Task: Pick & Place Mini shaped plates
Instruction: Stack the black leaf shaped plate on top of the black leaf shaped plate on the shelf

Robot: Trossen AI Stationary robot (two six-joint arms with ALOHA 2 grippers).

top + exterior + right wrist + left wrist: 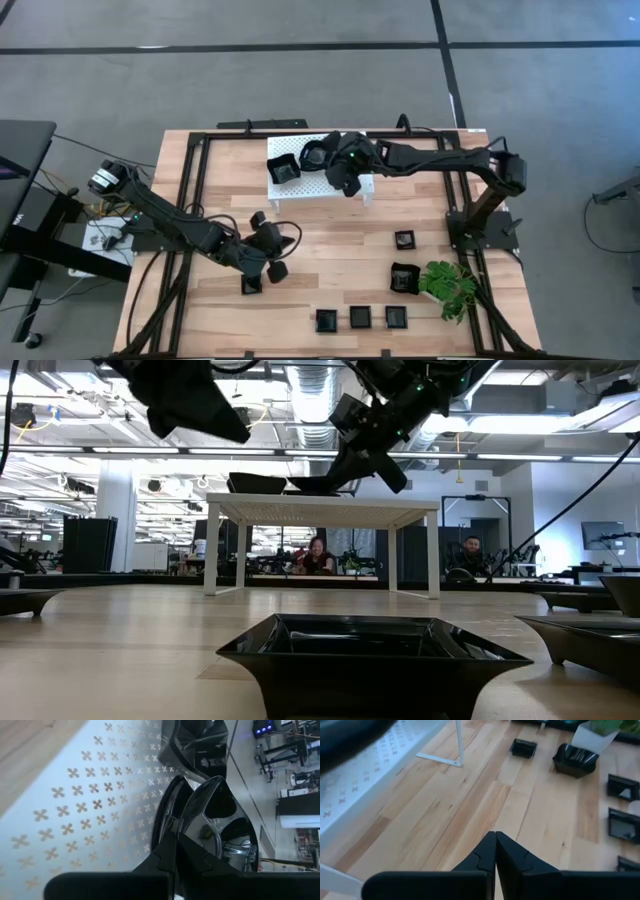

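Nearest the table's front edge, at six o'clock, three small glossy black square plates (359, 319) sit in a row on the pale wooden table (320, 250). At eight o'clock the left gripper (495, 851) hovers above the wood, fingers pressed together and holding nothing, another black plate (251, 285) just beside it. At four o'clock a larger black dish (403, 278) rests near the green leafy plant (449, 285). Farthest, at twelve o'clock, the right gripper (175, 847) has its fingers clamped on the rim of a rounded black plate (212, 815) over the white perforated rectangular rack (300, 183), beside a square black dish (285, 170) on that rack
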